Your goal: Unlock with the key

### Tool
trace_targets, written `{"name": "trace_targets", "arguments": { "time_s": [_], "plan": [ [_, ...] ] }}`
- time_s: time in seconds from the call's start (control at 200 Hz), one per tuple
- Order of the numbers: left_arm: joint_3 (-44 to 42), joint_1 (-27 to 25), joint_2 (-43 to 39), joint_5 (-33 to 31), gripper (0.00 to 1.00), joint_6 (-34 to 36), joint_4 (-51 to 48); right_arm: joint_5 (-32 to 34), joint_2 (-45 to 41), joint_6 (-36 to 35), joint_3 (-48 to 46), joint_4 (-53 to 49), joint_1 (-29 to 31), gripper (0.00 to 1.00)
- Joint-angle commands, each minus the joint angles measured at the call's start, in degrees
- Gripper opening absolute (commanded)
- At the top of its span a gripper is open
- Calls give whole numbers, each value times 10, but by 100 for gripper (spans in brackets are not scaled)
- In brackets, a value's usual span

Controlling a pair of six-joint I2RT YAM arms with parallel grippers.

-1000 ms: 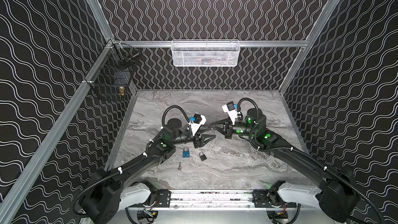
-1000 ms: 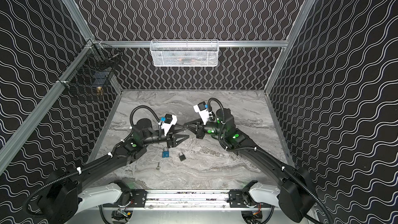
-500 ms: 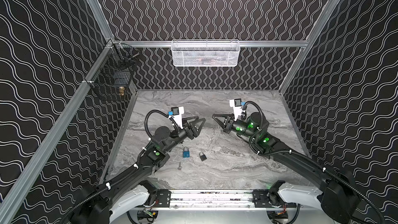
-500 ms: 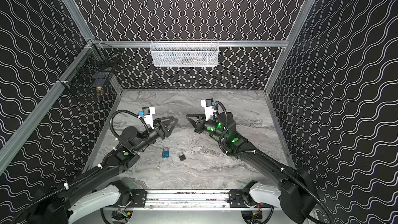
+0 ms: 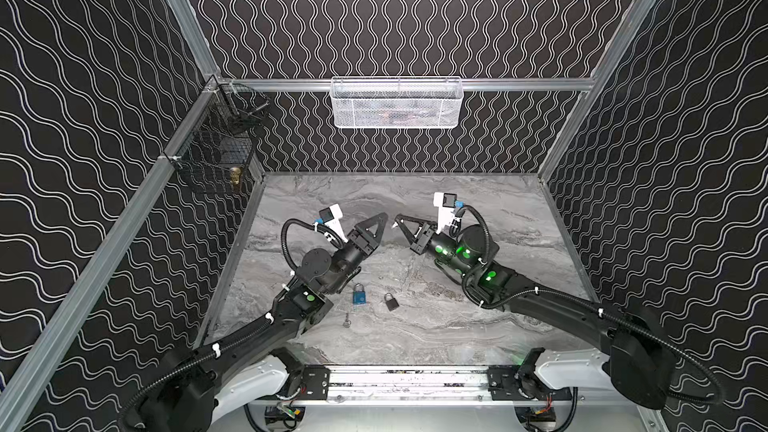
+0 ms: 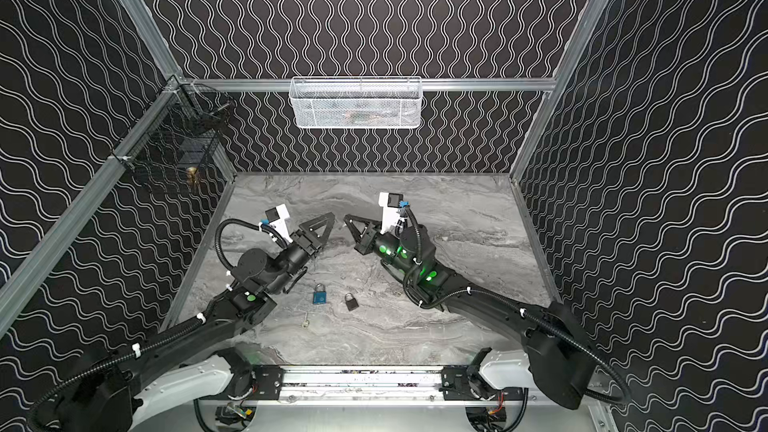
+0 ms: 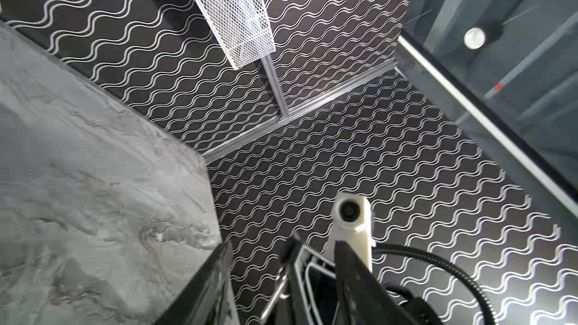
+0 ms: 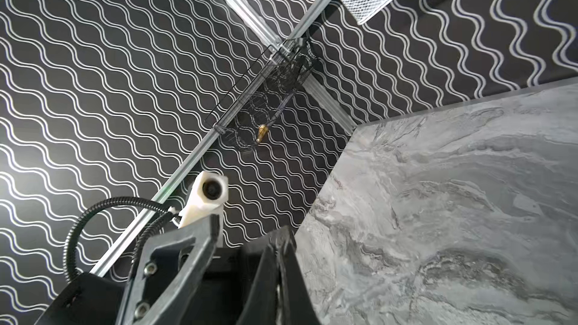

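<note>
In both top views a key (image 5: 345,321) lay on the counter (image 5: 457,326), lower middle, just below the blue padlock (image 5: 359,294). The left hand (image 5: 381,220) and right hand (image 5: 398,218) hung higher up, tips near but apart. The left wrist view showed the left hand half open and empty. The right wrist view showed the right hand pinched shut. I thought it best to pinch the held key's flat head and hold the padlock still.

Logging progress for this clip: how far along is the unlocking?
Done: a key picked up. The blue padlock and black padlock lie on the table, apparently locked. In hand: a small key, in the right tool. Only the left tool hangs empty above it. Left: bring the held key to a padlock, insert it, turn.
</note>
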Motion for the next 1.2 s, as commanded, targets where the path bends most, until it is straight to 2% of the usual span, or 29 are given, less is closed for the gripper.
{"name": "trace_targets", "arguments": {
  "time_s": [0.0, 0.25, 0.435, 0.801, 1.121, 1.191],
  "plan": [
    [-3, -9, 0, -24, 51, -26, 39, 35, 8, 12, 14, 53, 11, 0],
    [-13, -16, 10, -30, 40, -39, 71, 74, 21, 22, 19, 51, 25, 0],
    [-16, -18, 18, -34, 24, -38, 92, 85, 23, 28, 16, 55, 28, 0],
    [-15, -19, 31, -33, 3, -22, 107, 92, 25, 41, 6, 61, 33, 0],
    [-12, -20, 60, -9, 0, -8, 142, 85, 22, 34, 7, 63, 34, 0],
    [-9, -20, 64, 5, 0, -3, 136, 84, 16, 25, 9, 58, 34, 9]
  ]
}}
